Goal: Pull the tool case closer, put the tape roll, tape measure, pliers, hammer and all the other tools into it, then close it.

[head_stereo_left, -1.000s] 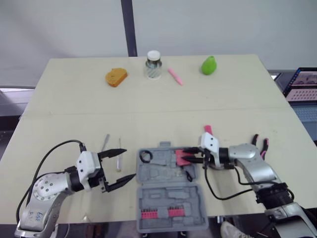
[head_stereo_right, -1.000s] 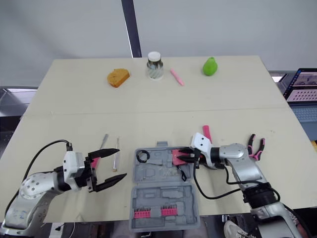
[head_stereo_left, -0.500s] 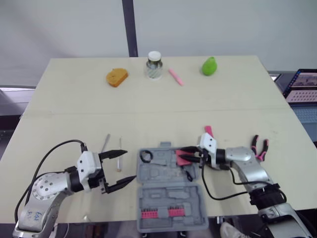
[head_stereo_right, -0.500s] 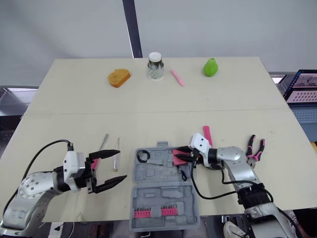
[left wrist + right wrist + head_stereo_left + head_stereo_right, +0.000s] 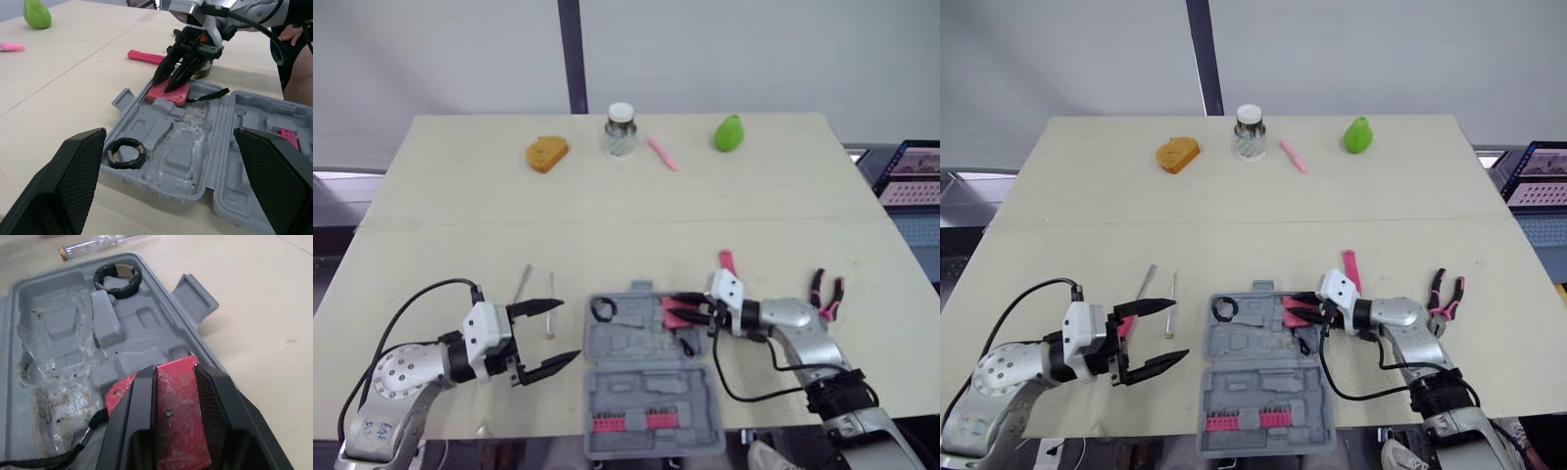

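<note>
My pale table (image 5: 607, 211) carries the open grey tool case (image 5: 651, 394) at its near edge. Pliers (image 5: 826, 294) and a pink handle (image 5: 725, 261) lie to my right, and two slim tools (image 5: 523, 282) to my left. Along the far side are an orange piece (image 5: 547, 154), a jar (image 5: 620, 130), a pink pen (image 5: 660, 153) and a green pear (image 5: 728, 132).

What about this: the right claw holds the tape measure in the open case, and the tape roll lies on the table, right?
No: the tape roll lies inside the case, per the left wrist view. The right claw does hold the tape measure.
</note>
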Controlling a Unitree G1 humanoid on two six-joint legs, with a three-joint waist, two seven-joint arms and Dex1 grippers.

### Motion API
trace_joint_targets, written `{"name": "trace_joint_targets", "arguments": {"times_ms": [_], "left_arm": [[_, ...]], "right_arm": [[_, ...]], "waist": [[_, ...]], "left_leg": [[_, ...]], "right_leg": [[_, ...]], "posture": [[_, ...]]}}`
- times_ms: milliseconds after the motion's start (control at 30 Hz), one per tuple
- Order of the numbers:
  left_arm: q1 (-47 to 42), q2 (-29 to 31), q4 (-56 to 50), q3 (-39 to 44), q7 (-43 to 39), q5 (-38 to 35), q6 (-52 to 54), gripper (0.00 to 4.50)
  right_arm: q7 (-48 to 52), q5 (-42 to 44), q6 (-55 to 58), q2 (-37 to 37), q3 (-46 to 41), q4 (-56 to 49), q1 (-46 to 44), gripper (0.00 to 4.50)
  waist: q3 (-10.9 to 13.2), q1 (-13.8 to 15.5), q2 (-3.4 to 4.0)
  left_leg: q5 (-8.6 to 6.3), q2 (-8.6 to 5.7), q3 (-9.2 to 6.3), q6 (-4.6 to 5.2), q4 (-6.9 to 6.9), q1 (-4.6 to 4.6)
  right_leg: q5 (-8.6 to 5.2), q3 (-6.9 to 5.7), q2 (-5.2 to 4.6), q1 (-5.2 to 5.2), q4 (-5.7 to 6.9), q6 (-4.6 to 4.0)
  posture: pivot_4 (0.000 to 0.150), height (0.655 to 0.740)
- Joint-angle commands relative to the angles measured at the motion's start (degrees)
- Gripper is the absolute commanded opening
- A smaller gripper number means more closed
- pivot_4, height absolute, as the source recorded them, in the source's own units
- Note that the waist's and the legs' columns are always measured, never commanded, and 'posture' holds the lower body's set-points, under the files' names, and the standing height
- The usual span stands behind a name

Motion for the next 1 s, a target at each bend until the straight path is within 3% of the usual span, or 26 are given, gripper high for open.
{"name": "trace_joint_targets", "arguments": {"times_ms": [33, 200, 500, 1000], "left_arm": [[0.4, 0.3, -1.9, 0.6, -0.6, -0.2, -0.9, 4.5], [0.6, 0.5, -2.1, 0.7, -0.8, -0.4, -0.7, 4.5], [0.9, 0.7, -2.7, 1.1, -0.9, -0.7, -0.1, 4.5], [0.7, 0.5, -2.6, 1.2, -1.0, -0.8, 0.2, 4.5]], "right_arm": [[-0.5, -1.9, -0.1, -0.2, 0.6, 4.4, 2.4, 1.27], [-0.2, -1.7, -0.8, -0.1, 0.6, 5.9, 2.8, 1.27], [1.6, 0.0, 4.3, -0.3, 1.1, 6.2, 2.9, 1.27], [1.1, -0.1, 2.6, 0.5, 0.7, 7.3, 3.3, 1.27]], "waist": [[0.0, 0.0, 0.0], [0.0, 0.0, -0.01], [0.0, 0.0, -0.03], [-0.1, 0.0, -0.06]], "left_leg": [[0.0, 0.0, -0.01, 0.0, 0.0, 0.04], [-0.11, 0.0, -0.06, -0.05, -0.1, 0.64], [-0.12, 0.0, -0.11, -0.06, -0.1, 0.65], [-0.14, 0.0, -0.11, -0.08, -0.11, 0.66]], "right_leg": [[0.0, -0.01, 0.0, 0.04, 0.0, 0.0], [-0.01, -0.02, -0.01, 0.63, -0.07, -0.03], [-0.02, 0.02, -0.03, 0.63, -0.06, -0.03], [-0.02, 0.02, -0.04, 0.63, -0.07, -0.04]], "posture": [[0.15, 0.695], [0.15, 0.695], [0.15, 0.695], [0.15, 0.695]]}}
